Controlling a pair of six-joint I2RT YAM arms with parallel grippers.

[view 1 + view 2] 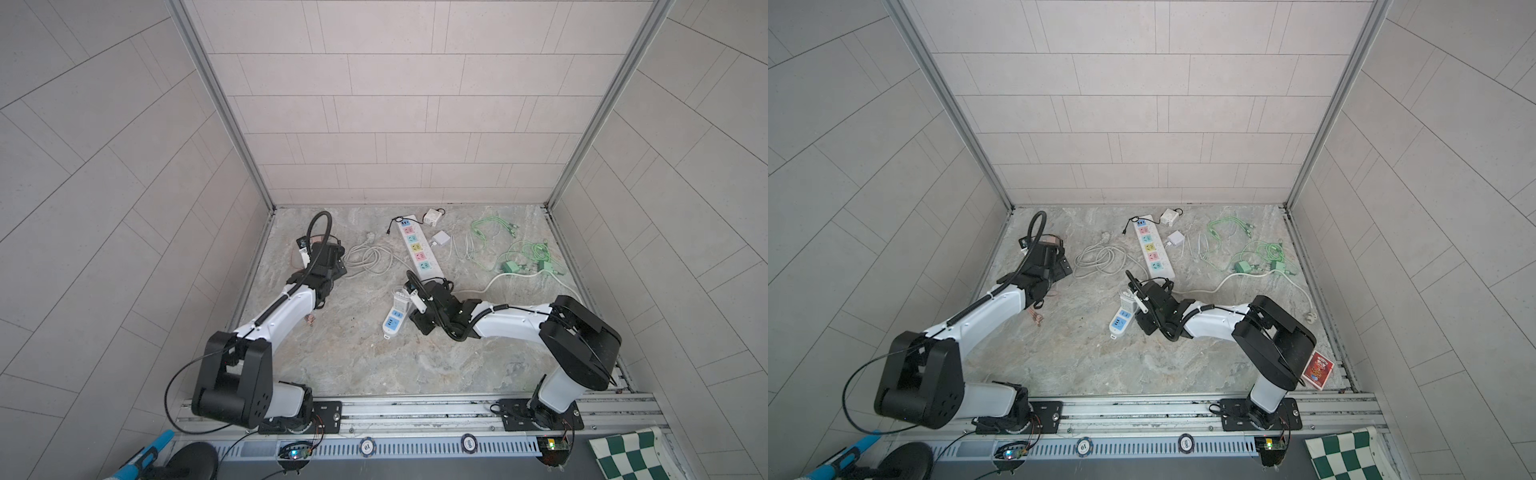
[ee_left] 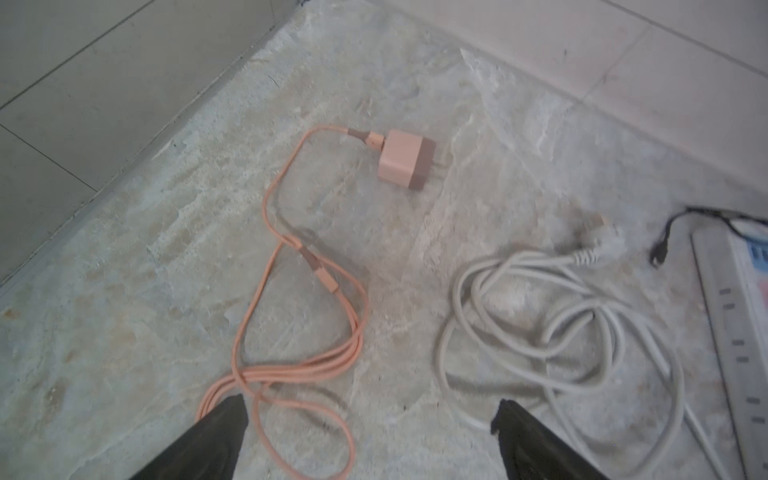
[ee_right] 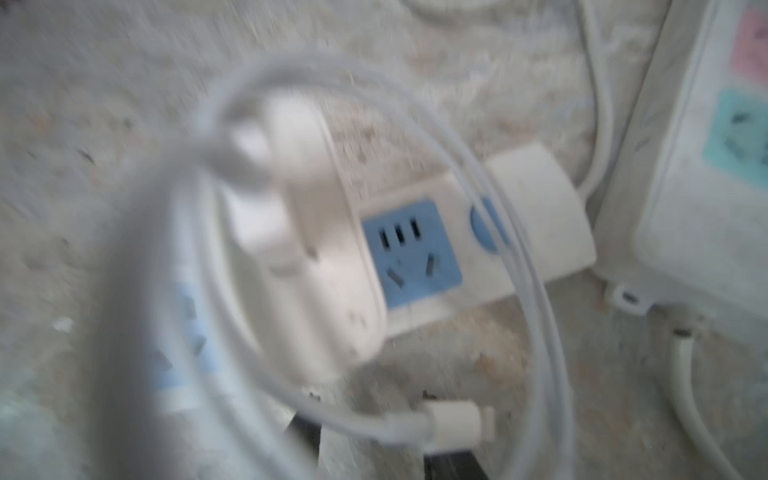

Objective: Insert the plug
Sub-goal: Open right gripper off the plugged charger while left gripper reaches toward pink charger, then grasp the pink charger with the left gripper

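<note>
**Two-arm cell over a marbled tabletop (image 1: 353, 365), seen from above and from both wrists.** The task's thing, a white charger plug (image 3: 324, 266), stood on the short power strip (image 1: 394, 320) with blue sockets, near the middle of the table in both top views. It occupied the position just beside a free blue socket (image 3: 411, 253). Blur in the right wrist view prevented telling whether its pins were fully seated. Its thin white cable (image 3: 519, 257) looped around the plug and over the strip, and the cable's free connector (image 3: 457, 424) lay close to the right gripper (image 3: 432, 449). That gripper hovered just beside the strip. Its dark fingertips (image 3: 305, 432) showed narrowly parted at the frame's edge, with nothing clamped between them and the plug ahead of them, untouched.

The left gripper (image 2: 368, 409) stood near the left edge of the table, well apart from the short strip, its jaws spread wide and empty. Ahead of it a pink charger (image 2: 405, 160) lay on its side, its pink cable (image 2: 266, 208) in loose loops, one loop running on the table between the open fingers. A coiled white cord (image 2: 561, 332) lay beside the pink cable, between it and a long power strip (image 1: 419, 249) with multicoloured sockets. Two further white chargers (image 1: 440, 238) sat beside the long strip's far end. Green cables (image 1: 523, 253) with green chargers lay toward the right side of the table.
</note>
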